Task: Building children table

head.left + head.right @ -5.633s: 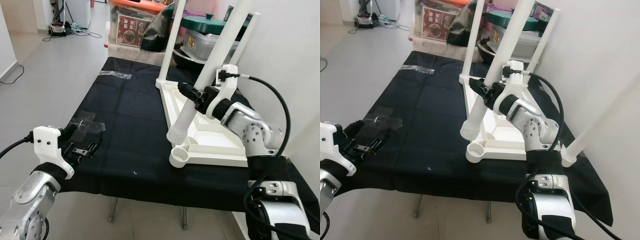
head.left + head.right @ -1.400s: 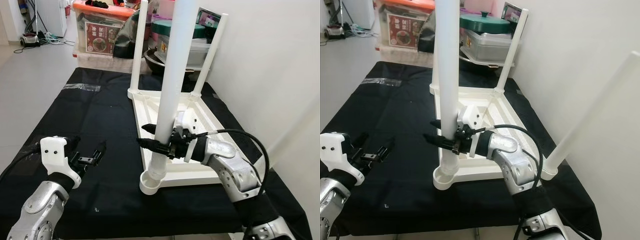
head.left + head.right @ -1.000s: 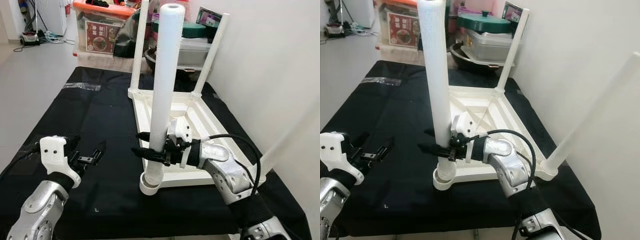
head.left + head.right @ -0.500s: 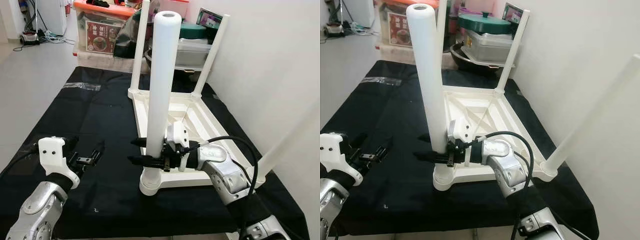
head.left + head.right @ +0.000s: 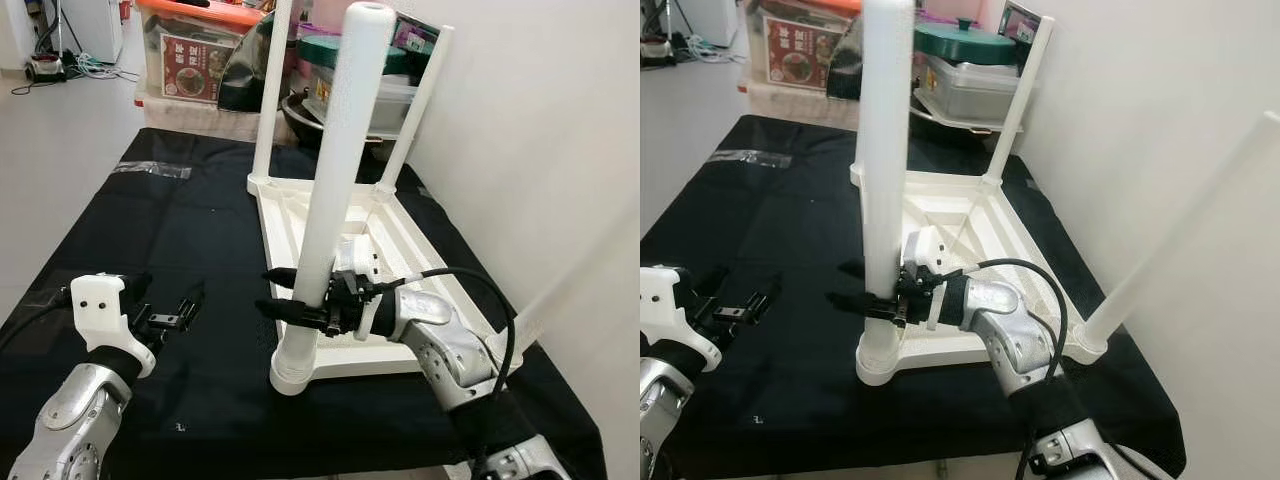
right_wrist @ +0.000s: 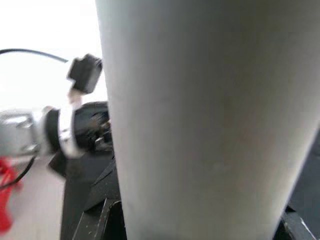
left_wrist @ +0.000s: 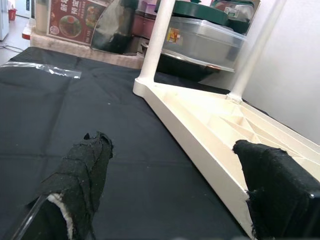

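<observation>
A: What has just changed?

B: The white leg (image 5: 332, 190), held in the right gripper (image 5: 300, 305) jaws, has gone from tilted above the socket to seated in the near-corner socket (image 5: 292, 372) of the upturned children table (image 5: 400, 235), near the tabletop (image 5: 180, 230) front edge; fitting looks nearly done.

A: What is hard to see?

B: Seating depth. The left gripper (image 5: 165, 320) hovers, jaws wide apart.
</observation>
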`<state>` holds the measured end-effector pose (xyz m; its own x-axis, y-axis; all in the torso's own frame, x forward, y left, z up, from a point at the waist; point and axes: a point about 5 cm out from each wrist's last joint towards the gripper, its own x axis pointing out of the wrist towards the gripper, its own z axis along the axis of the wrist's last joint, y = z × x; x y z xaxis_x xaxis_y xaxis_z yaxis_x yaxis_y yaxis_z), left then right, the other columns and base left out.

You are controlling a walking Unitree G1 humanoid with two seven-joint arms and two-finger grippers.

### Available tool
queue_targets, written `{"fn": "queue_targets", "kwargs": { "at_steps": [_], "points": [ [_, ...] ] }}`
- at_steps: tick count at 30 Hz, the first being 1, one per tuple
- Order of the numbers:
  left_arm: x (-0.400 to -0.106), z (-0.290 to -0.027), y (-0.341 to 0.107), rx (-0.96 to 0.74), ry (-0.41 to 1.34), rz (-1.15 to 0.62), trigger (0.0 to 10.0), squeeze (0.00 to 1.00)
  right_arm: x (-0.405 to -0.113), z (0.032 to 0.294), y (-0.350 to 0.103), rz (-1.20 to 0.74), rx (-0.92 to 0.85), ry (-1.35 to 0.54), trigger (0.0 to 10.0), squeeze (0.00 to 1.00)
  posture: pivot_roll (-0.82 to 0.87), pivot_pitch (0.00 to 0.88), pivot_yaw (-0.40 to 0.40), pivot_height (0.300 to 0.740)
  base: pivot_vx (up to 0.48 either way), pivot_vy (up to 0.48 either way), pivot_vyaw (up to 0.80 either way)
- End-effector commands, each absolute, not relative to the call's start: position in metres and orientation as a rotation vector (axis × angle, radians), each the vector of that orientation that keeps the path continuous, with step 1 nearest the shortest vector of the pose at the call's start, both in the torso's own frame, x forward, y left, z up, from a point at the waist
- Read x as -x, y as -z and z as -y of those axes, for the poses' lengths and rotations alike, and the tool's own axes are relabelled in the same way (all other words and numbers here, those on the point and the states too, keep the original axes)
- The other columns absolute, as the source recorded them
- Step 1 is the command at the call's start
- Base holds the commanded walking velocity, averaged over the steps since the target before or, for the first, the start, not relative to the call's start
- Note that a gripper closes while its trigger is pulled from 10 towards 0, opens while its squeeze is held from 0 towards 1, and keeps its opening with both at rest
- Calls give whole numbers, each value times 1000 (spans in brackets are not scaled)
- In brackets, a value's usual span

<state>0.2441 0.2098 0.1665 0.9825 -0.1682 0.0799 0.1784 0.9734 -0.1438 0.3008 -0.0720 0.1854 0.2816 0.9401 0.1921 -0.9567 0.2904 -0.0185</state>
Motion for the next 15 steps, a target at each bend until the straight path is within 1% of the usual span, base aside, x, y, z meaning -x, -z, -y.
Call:
{"fn": "queue_targets", "kwargs": {
  "at_steps": [1, 4, 6, 9, 10, 12, 14, 15],
  "points": [
    [-244, -209, -165, 162, 178, 58, 10000, 0, -296, 74, -178, 158, -144, -1232, 10000, 0, 157, 0, -186, 740, 0, 0, 0],
    [-243, -209, -165, 162, 177, 57, 10000, 0, -295, 75, -177, 161, -143, -1227, 10000, 0, 157, 0, -186, 740, 0, 0, 0],
    [-245, -209, -165, 158, 179, 56, 10000, 0, -292, 76, -176, 176, -164, -1133, 10000, 0, 150, 0, -181, 740, 0, 0, 0],
    [-245, -209, -165, 158, 179, 56, 10000, 0, -292, 76, -176, 176, -164, -1133, 10000, 0, 150, 0, -181, 740, 0, 0, 0],
    [-246, -208, -165, 157, 179, 57, 10000, 0, -291, 74, -175, 188, -154, -1094, 10000, 0, 152, 0, -179, 740, 0, 0, 0],
    [-246, -209, -165, 152, 179, 56, 10000, 0, -292, 71, -167, 133, -82, -992, 10000, 0, 154, 0, -176, 740, 0, 0, 0],
    [-246, -209, -165, 152, 179, 56, 10000, 0, -292, 71, -167, 133, -82, -992, 10000, 0, 154, 0, -176, 740, 0, 0, 0],
    [-246, -210, -165, 151, 177, 55, 10000, 0, -294, 70, -163, 107, -100, -962, 10000, 0, 151, 0, -176, 740, 0, 0, 0]
  ]
}}
